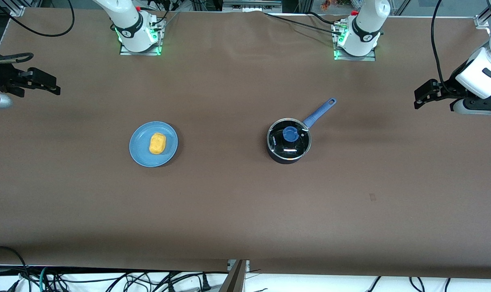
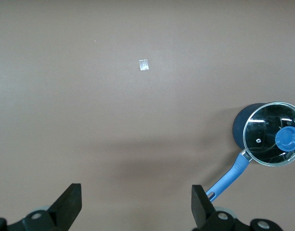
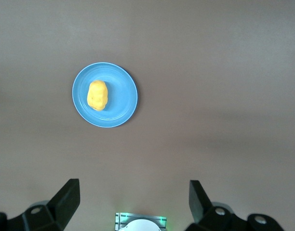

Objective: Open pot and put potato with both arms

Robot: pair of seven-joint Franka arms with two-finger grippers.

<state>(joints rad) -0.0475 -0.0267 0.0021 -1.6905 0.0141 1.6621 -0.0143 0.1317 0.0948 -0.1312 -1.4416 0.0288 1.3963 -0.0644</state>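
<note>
The black pot (image 1: pixel 289 142) stands mid-table toward the left arm's end, with its glass lid and blue knob (image 1: pixel 290 133) on and its blue handle (image 1: pixel 320 113) pointing toward the left arm's base. The potato (image 1: pixel 157 143) lies on a light-blue plate (image 1: pixel 142 154) toward the right arm's end. My left gripper (image 1: pixel 419 99) hangs open and empty above the table's end, well away from the pot (image 2: pixel 241 126). My right gripper (image 1: pixel 52 85) hangs open and empty above the other end, well away from the potato (image 3: pixel 97 95). Both arms wait.
The two arm bases (image 1: pixel 139 34) (image 1: pixel 356 38) stand along the table edge farthest from the front camera. A small tape mark (image 1: pixel 372 197) lies on the brown cloth nearer the front camera than the pot. Cables hang below the nearest table edge.
</note>
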